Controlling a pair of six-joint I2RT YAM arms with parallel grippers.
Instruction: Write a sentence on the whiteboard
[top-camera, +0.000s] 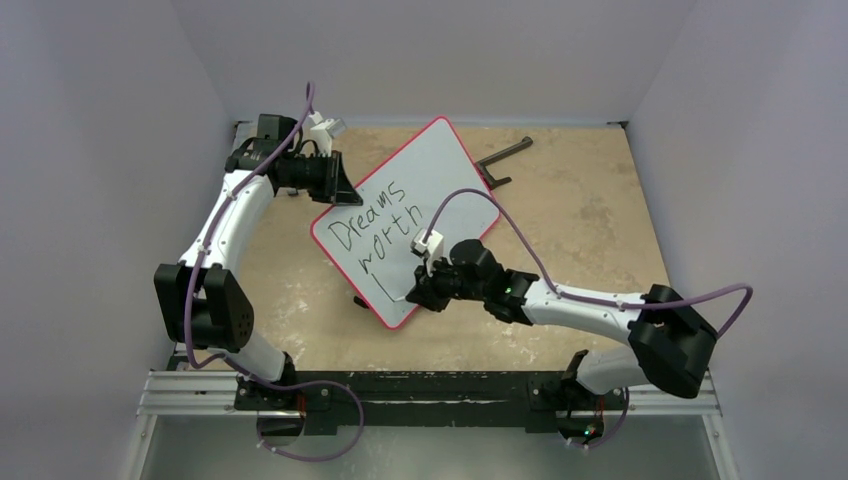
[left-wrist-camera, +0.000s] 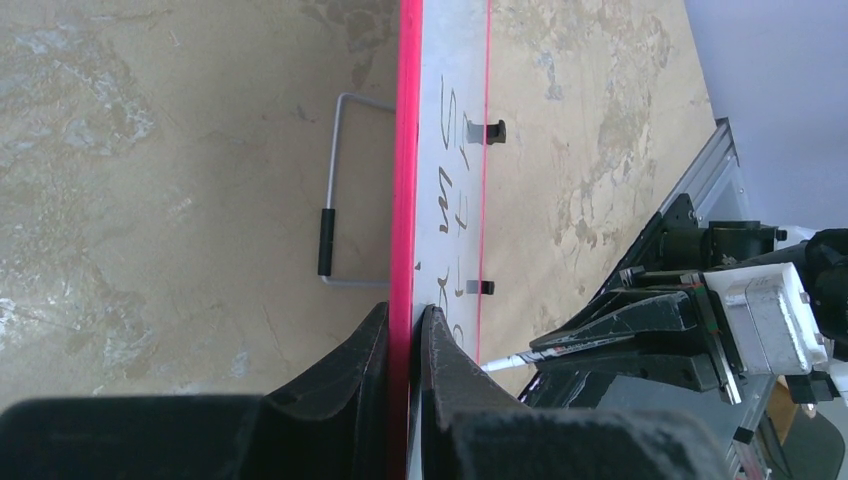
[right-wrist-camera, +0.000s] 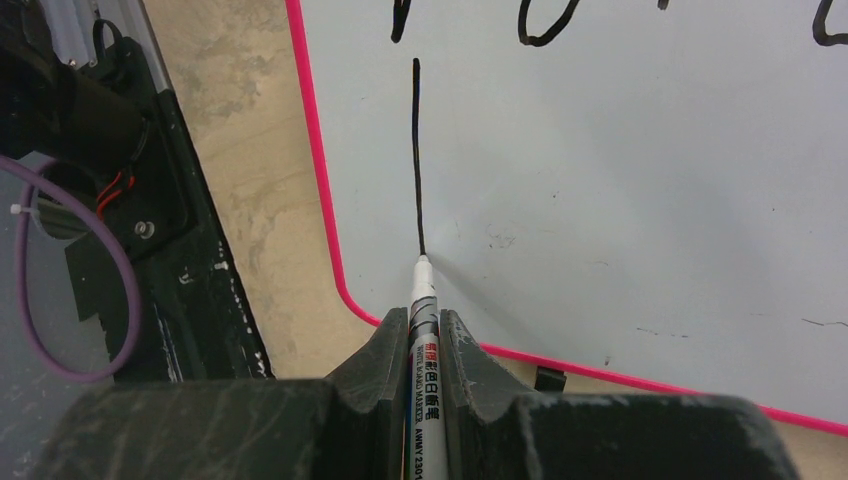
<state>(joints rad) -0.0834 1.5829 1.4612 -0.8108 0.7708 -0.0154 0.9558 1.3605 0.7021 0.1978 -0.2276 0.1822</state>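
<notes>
Writing: black marker writing (top-camera: 375, 235) in big slanted letters, "Dreams" on top and "worth" below, with one long straight black line (right-wrist-camera: 417, 150) alone on the third row.
Board: flat white board with a thin red rim (top-camera: 440, 165) and round corners, near the middle of the table, turned at a slant and tipped up off the table top.
Clips: two small black clips (left-wrist-camera: 492, 131) on one edge of the board.
Pen: white marker pen (right-wrist-camera: 422, 310) with its tip touching the board right at the end of the long line, close to a round corner.
Right pincer: right pincer (right-wrist-camera: 424, 320) squeezed tight on the pen, one finger on each side of it, at the near end of the board.
Left pincer: left pincer (left-wrist-camera: 405, 315) squeezed on the red rim, one finger on the front of the board and one on the back, at the far left side of the board in the top view.
Wire: thin grey wire loop with a black sleeve (left-wrist-camera: 335, 190) sticking out from the back of the board.
Table: tan speckled table top (top-camera: 580, 220) under everything.
Bar: black bent bar (top-camera: 505, 160) lying on the table just beside the far right edge of the board.
Cable: purple cable (top-camera: 600, 295) along the right arm, and one like it along the left arm.
</notes>
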